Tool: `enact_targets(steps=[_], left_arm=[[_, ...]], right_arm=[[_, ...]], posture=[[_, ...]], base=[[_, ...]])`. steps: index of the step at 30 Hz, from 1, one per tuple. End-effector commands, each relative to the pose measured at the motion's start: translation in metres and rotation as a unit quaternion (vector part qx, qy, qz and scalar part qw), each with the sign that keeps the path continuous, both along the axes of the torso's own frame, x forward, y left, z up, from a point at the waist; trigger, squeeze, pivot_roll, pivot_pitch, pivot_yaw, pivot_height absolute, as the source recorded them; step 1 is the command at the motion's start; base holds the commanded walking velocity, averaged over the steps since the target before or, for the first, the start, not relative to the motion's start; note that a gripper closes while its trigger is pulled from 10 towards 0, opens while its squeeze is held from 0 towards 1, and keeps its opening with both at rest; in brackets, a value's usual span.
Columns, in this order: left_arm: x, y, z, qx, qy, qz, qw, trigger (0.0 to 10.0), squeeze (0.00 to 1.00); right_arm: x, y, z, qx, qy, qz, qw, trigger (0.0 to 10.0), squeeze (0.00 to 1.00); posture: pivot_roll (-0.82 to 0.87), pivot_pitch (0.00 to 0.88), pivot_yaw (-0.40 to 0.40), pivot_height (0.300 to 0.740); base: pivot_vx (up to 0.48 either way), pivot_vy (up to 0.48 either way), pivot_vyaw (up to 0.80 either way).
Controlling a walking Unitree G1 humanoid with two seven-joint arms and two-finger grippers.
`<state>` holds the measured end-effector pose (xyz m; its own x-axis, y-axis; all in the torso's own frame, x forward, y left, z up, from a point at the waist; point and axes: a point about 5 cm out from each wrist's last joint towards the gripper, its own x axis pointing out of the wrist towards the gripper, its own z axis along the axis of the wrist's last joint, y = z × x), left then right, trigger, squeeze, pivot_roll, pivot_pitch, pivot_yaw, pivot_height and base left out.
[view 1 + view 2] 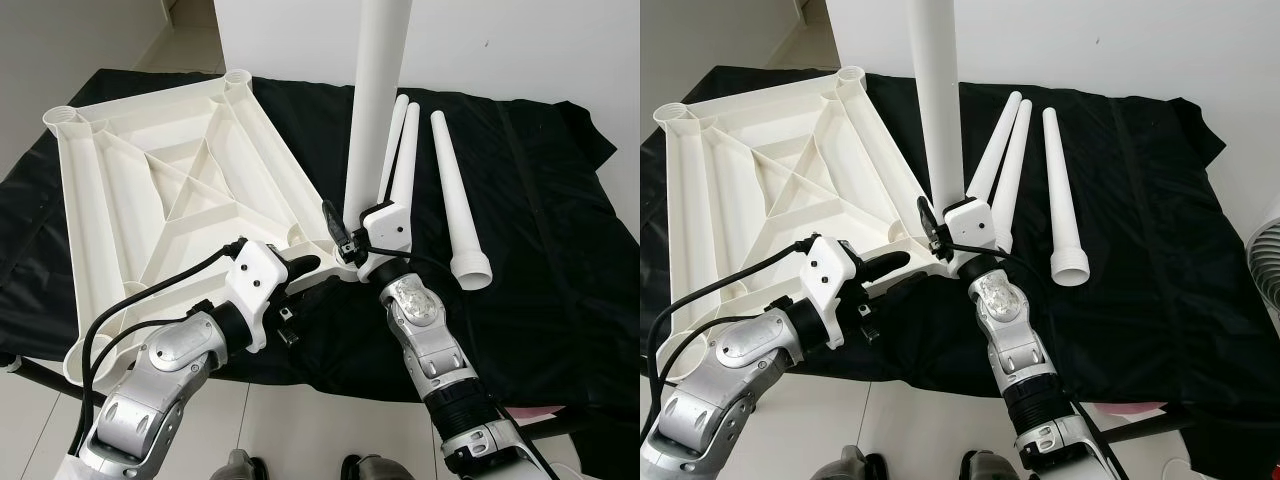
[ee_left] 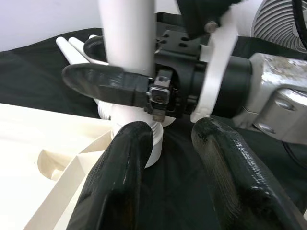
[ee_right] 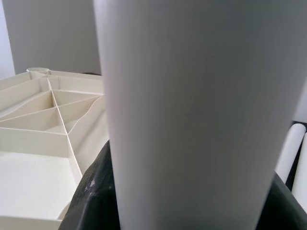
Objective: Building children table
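The cream table top (image 1: 170, 190) lies upside down on a black cloth, ribbed underside up. One white leg (image 1: 375, 100) stands upright in its near right corner socket (image 2: 157, 143). My right gripper (image 1: 343, 238) is shut around the base of that leg, which shows large and close in the right wrist view (image 3: 192, 120). My left gripper (image 2: 172, 167) is open just in front of the same corner, its two black fingers (image 2: 120, 177) spread short of the socket, low by the table top's edge.
Three loose white legs lie on the cloth behind my right arm: a pair together (image 1: 400, 150) and one apart (image 1: 458, 200). The black cloth (image 1: 560, 230) covers a low platform. A white fan (image 1: 1267, 262) stands at the right edge, with tiled floor in front.
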<state>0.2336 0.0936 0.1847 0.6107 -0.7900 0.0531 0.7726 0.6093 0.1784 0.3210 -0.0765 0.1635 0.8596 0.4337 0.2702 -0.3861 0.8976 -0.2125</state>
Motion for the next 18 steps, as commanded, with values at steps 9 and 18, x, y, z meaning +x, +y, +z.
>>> enact_targets(steps=[9,18], left_arm=[[0.000,0.001,-0.004,0.008,0.003,0.010,1.000,10.0,0.00],[0.000,0.001,-0.004,0.008,0.003,0.010,1.000,10.0,0.00]], right_arm=[[0.009,-0.015,-0.048,-0.044,0.153,-0.016,0.987,10.0,0.00],[0.015,-0.015,-0.050,-0.029,0.207,0.012,0.978,10.0,0.00]], posture=[[-0.01,0.144,0.036,0.740],[0.00,0.140,0.030,0.740]], base=[[0.000,0.000,0.00],[0.000,0.000,0.00]])
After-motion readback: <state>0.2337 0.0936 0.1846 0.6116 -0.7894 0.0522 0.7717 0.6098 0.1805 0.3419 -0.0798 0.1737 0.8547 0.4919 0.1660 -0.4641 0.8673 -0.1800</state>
